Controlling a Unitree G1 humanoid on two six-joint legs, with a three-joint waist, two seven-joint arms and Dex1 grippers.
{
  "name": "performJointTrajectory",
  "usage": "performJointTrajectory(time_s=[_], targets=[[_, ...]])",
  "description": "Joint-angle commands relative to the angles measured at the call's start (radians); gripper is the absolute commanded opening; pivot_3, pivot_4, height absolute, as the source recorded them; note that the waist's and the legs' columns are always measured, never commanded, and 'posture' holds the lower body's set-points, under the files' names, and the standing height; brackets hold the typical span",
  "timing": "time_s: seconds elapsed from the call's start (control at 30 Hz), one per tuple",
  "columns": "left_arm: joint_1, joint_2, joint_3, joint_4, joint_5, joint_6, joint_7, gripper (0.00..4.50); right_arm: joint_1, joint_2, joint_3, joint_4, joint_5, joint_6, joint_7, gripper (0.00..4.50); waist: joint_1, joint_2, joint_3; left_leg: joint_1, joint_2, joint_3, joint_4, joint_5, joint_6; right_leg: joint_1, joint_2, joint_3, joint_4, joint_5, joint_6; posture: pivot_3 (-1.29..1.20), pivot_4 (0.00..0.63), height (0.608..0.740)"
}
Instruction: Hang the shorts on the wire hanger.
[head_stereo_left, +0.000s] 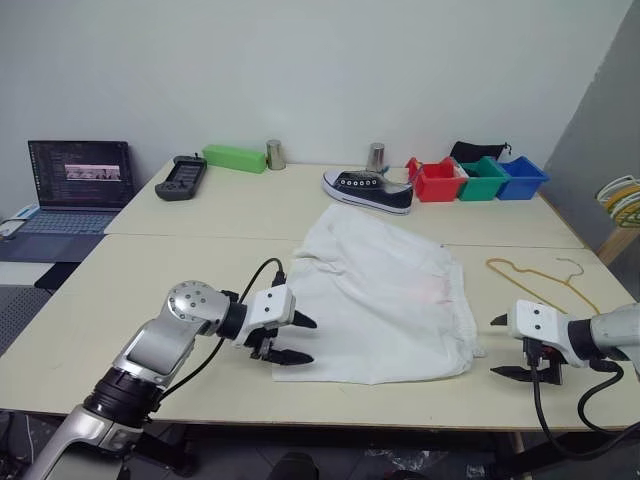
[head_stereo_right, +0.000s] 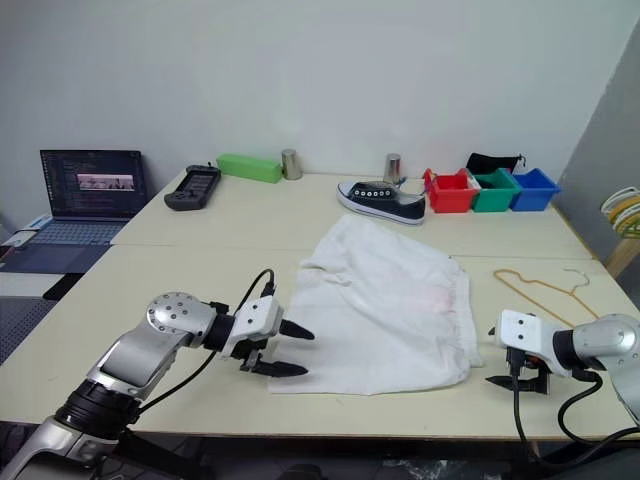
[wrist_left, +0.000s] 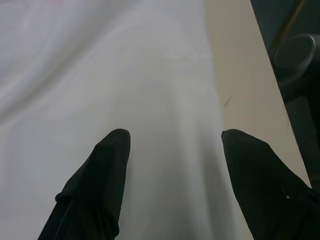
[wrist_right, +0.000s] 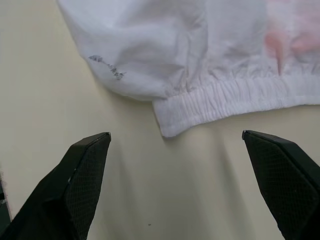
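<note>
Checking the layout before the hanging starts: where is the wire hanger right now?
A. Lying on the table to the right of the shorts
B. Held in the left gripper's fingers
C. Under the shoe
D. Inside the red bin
A: the wire hanger lies flat on the table, apart from the shorts, on their right side near the right gripper.

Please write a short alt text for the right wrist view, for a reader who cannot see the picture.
White shorts lie on a pale table, their gathered elastic waistband facing the camera and a faint orange-red print near one edge. The right gripper hangs above the bare table just short of the waistband, its two black fingers wide apart and holding nothing.
</note>
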Motion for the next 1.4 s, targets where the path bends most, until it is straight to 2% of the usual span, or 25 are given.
performJointTrajectory(time_s=[0.03,0.3,0.5,0.7,0.73,0.83,0.9,0.97,1.17,1.27,1.4], targets=[[0.001,-0.008,-0.004,0.023,0.001,0.001,-0.007,3.14,-0.022,0.029,0.042,0.007,-0.068,-0.066,-0.051,4.47,-0.004,0.000,0.000,0.000,0.000,0.000,0.000,0.000,0.000,0.000,0.000,0.000,0.000,0.000,0.000,0.25,0.000,0.740],[0.081,0.035,-0.014,0.057,0.041,-0.083,-0.038,3.14,-0.122,0.117,0.122,0.113,-0.145,-0.137,-0.100,4.47,-0.024,0.001,0.001,0.001,0.001,0.000,0.000,0.000,0.000,0.000,0.001,0.000,0.001,-0.001,-0.001,0.26,0.000,0.740],[0.091,0.025,-0.019,0.156,0.132,-0.231,0.056,3.14,-0.144,0.141,0.157,0.144,-0.166,-0.171,-0.093,4.47,-0.023,0.001,0.001,0.002,0.001,0.000,-0.001,0.000,0.000,0.001,0.001,0.001,0.001,-0.001,-0.001,0.28,0.000,0.740],[0.102,0.037,-0.016,0.185,0.130,-0.241,0.068,3.14,-0.149,0.147,0.170,0.161,-0.156,-0.182,-0.070,4.47,-0.022,0.004,-0.001,0.013,0.001,0.000,-0.003,-0.001,0.003,0.012,0.001,0.000,0.000,-0.004,-0.004,0.29,0.000,0.740],[0.102,0.038,-0.016,0.184,0.130,-0.239,0.071,3.14,-0.153,0.154,0.171,0.168,-0.154,-0.179,-0.071,4.09,-0.022,0.005,-0.001,0.014,0.001,0.000,-0.003,-0.002,0.003,0.013,0.001,0.000,0.000,-0.004,-0.004,0.29,0.000,0.740],[0.105,0.034,-0.013,0.174,0.113,-0.212,0.067,2.69,-0.171,0.170,0.182,0.193,-0.165,-0.187,-0.071,3.49,-0.025,0.006,-0.002,0.014,0.001,0.000,-0.003,-0.002,0.003,0.013,0.001,0.000,0.000,-0.004,-0.003,0.29,0.000,0.740],[0.111,0.033,-0.006,0.151,0.088,-0.179,0.058,2.14,-0.184,0.181,0.185,0.206,-0.169,-0.189,-0.077,2.87,-0.025,0.006,-0.003,0.015,0.001,-0.001,-0.003,-0.002,0.004,0.013,0.001,0.000,0.000,-0.004,-0.003,0.29,0.000,0.740],[0.110,0.038,-0.009,0.153,0.100,-0.190,0.057,1.82,-0.197,0.195,0.189,0.211,-0.168,-0.184,-0.078,2.48,-0.025,0.007,-0.003,0.015,0.001,-0.001,-0.003,-0.002,0.004,0.013,0.001,0.000,0.000,-0.004,-0.003,0.29,0.000,0.740],[0.098,0.028,-0.005,0.175,0.109,-0.203,0.071,0.43,-0.214,0.216,0.189,0.221,-0.166,-0.178,-0.086,0.84,-0.025,0.007,-0.003,0.014,0.001,-0.001,-0.003,-0.002,0.004,0.013,0.001,0.000,0.000,-0.005,-0.004,0.29,0.000,0.740],[0.087,0.018,0.000,0.181,0.107,-0.202,0.081,0.00,-0.214,0.218,0.184,0.220,-0.163,-0.173,-0.088,0.14,-0.024,0.007,-0.003,0.014,0.001,-0.001,-0.003,-0.002,0.004,0.013,0.001,0.000,0.000,-0.005,-0.004,0.29,0.000,0.740],[0.070,0.006,0.018,0.183,0.084,-0.181,0.089,0.00,-0.210,0.217,0.178,0.206,-0.155,-0.163,-0.085,0.04,-0.024,0.007,-0.003,0.014,0.001,-0.001,-0.003,-0.002,0.004,0.013,0.001,0.000,0.000,-0.005,-0.004,0.30,0.000,0.740]])
